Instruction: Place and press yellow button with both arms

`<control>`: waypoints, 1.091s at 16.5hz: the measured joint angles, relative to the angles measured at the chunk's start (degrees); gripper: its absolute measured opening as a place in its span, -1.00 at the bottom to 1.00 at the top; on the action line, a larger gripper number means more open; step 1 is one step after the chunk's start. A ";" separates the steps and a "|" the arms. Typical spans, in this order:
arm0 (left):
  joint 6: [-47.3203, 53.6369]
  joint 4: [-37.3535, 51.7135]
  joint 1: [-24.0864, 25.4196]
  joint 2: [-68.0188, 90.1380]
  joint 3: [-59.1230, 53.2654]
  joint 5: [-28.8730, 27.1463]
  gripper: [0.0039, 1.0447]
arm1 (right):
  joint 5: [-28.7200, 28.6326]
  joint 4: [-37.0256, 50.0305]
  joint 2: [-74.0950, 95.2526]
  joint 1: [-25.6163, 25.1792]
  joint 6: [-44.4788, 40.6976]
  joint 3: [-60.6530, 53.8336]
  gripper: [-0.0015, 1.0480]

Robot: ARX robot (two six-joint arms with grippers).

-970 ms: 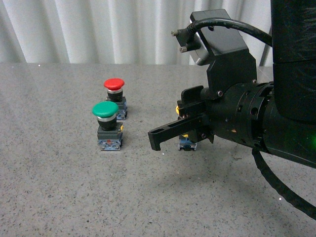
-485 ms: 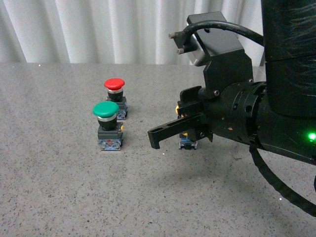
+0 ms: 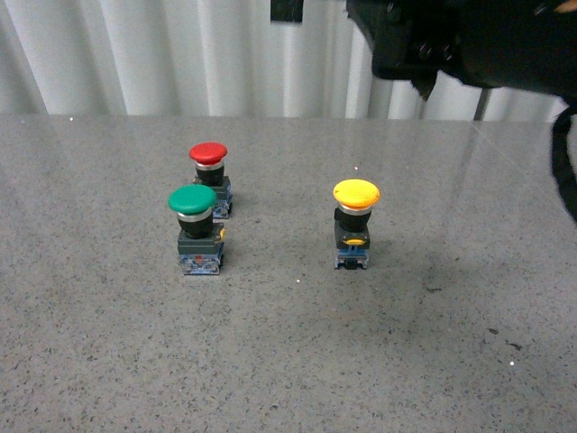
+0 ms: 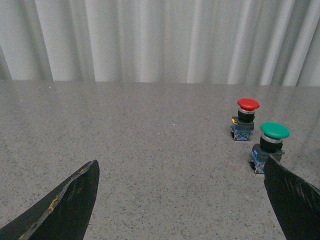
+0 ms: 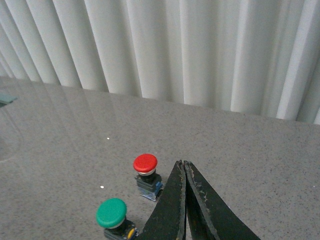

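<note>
Overhead, right pincer [image 5: 184, 200] closed, empty.

Even, soft light fills all three views, the desk [image 3: 270, 361] shows faint pale glare near the curtain [image 3: 180, 54], shadows stay weak, and nearby black arm parts blur.

Green button [image 3: 193, 202] just before red button [image 3: 208, 153] (both upright).

In the front view the big black right arm [image 3: 469, 41] was cut off by the top edge, its pincer out of frame. In the left wrist view a black finger [image 4: 295, 200] hid part of the green-capped push-button [image 4: 270, 142] (base mostly visible). The yellow-capped button appeared in neither wrist view.
</note>
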 joint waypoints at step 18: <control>0.00 -0.02 0.00 0.00 0.00 -0.04 0.88 | -1.57 -32.52 -68.65 -31.28 -5.75 -34.25 -0.97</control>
